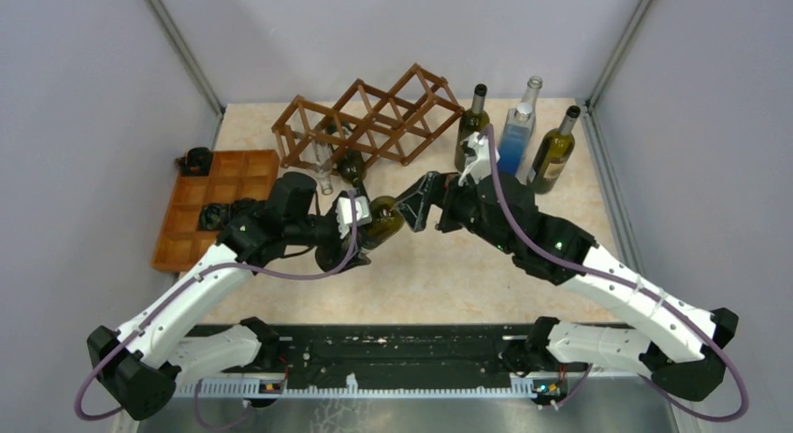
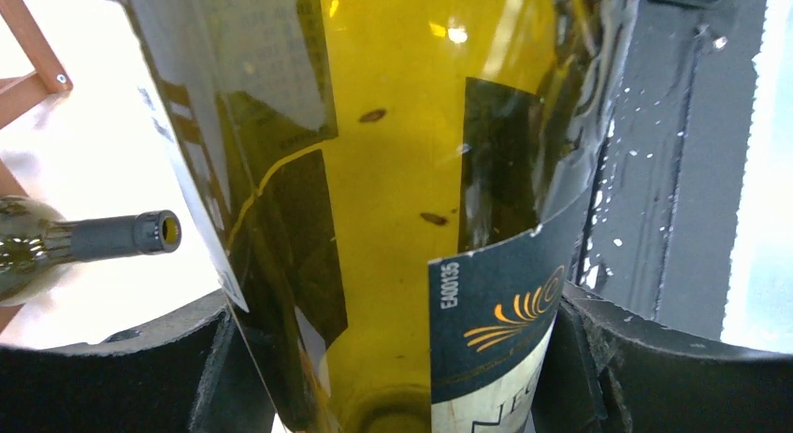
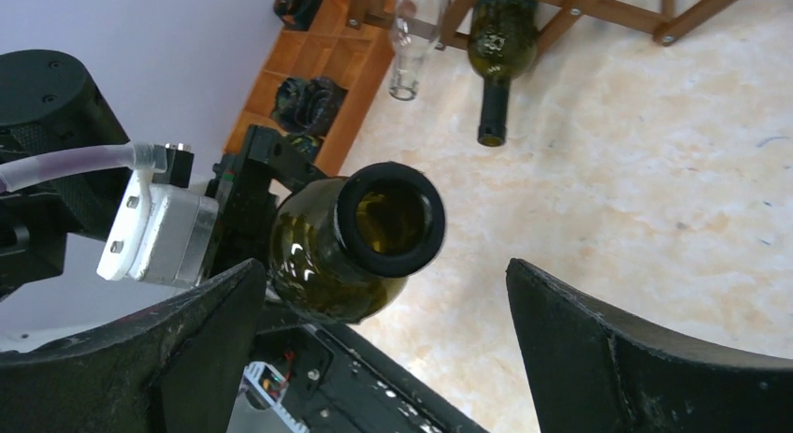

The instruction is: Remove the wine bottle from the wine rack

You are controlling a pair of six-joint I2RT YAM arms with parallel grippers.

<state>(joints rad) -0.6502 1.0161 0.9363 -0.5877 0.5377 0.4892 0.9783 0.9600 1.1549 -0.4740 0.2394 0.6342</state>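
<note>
Wine bottle point(image 2: 393, 152) is clamped by left end effector point(image 2: 393, 377), off the wine rack point(image 1: 367, 121); right end effector point(image 3: 388, 293) spread wide, so handover to it's probably next.

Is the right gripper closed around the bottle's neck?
No: the right gripper is wide open, with the wine bottle untouched between its fingers.
</note>
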